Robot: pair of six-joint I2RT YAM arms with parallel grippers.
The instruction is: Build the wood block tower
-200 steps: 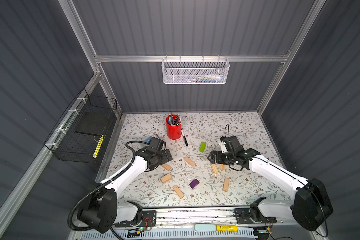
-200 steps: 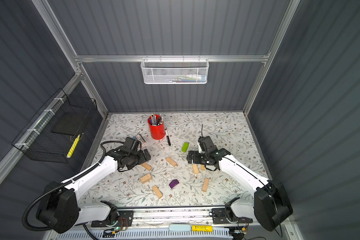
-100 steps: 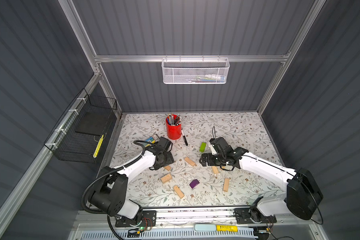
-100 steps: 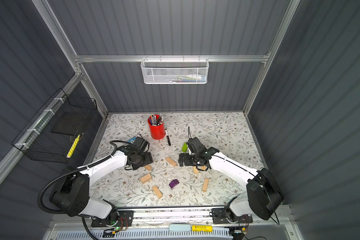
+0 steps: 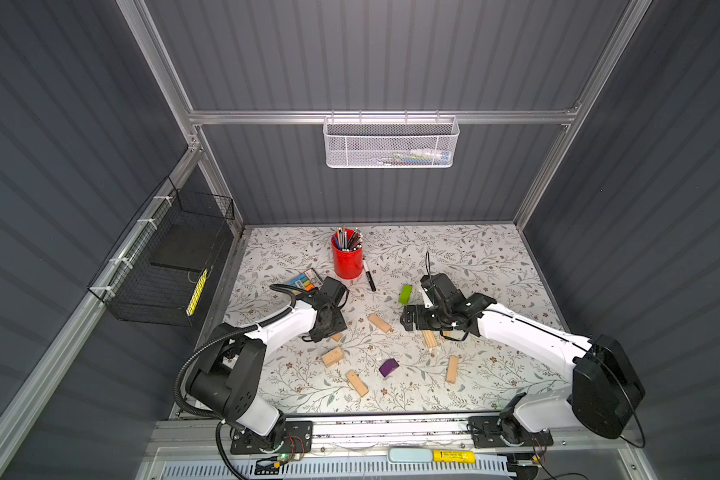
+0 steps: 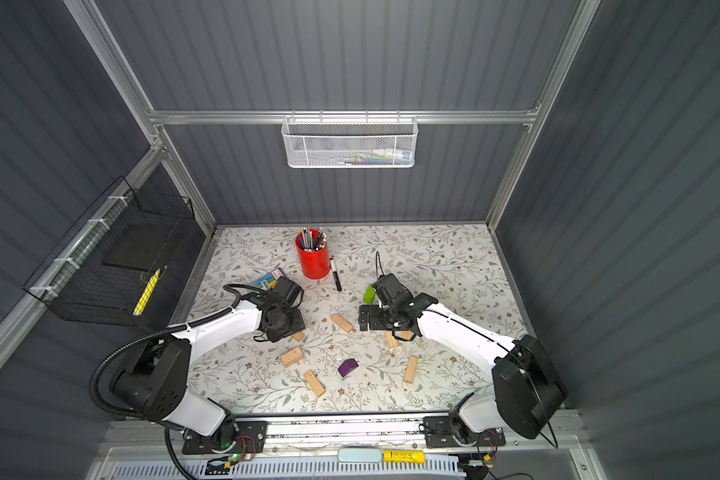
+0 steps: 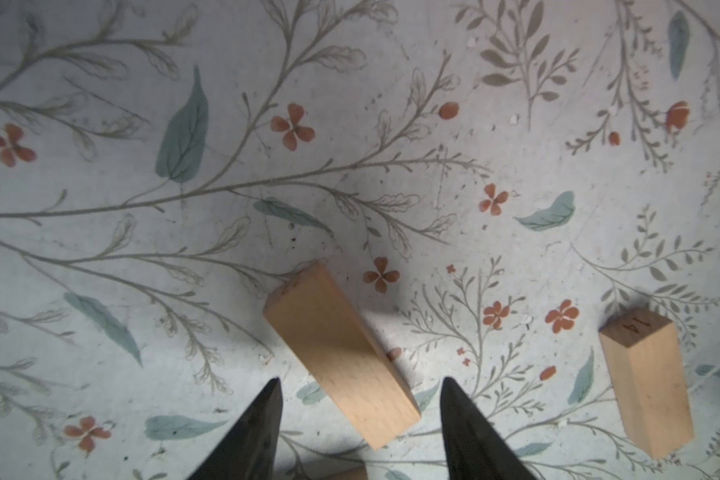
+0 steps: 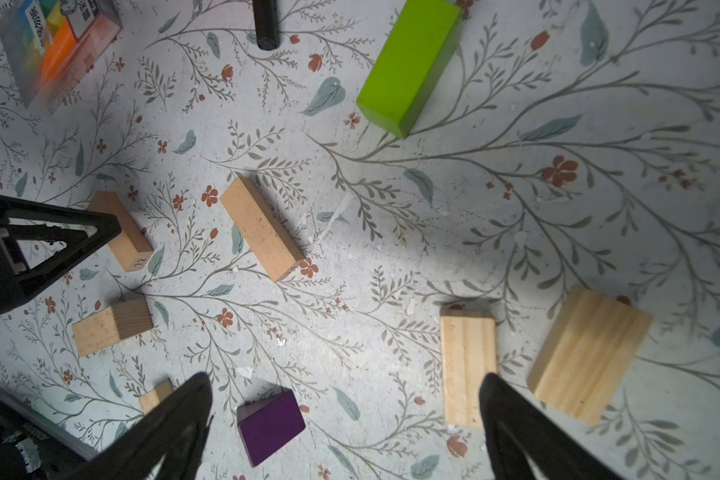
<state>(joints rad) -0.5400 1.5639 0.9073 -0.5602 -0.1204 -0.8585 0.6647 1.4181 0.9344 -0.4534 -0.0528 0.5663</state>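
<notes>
No wood block tower shows; the wood blocks lie singly on the floral table. My left gripper (image 5: 329, 328) (image 7: 359, 380) hangs low over one pale block (image 7: 341, 357), its jaws half closed around the block's near end with a gap on each side. My right gripper (image 5: 410, 321) (image 8: 346, 415) hovers open above the table's middle, holding nothing. Below it lie the purple block (image 8: 269, 426), a grooved plank (image 8: 466, 365) and a wider plank (image 8: 587, 357). The lime-green block (image 5: 405, 294) sits behind it. In both top views, more pale blocks (image 5: 380, 323) (image 6: 292, 356) are scattered nearer the front.
A red pencil cup (image 5: 347, 259), a black marker (image 5: 369, 279) and a highlighter pack (image 5: 306, 280) stand at the back left. A black wire basket (image 5: 171, 266) hangs on the left wall, a white mesh basket (image 5: 391, 143) on the back wall.
The left gripper has come down over a pale block and its jaws have narrowed around it. The right arm has swung left toward the middle, jaws still wide.
</notes>
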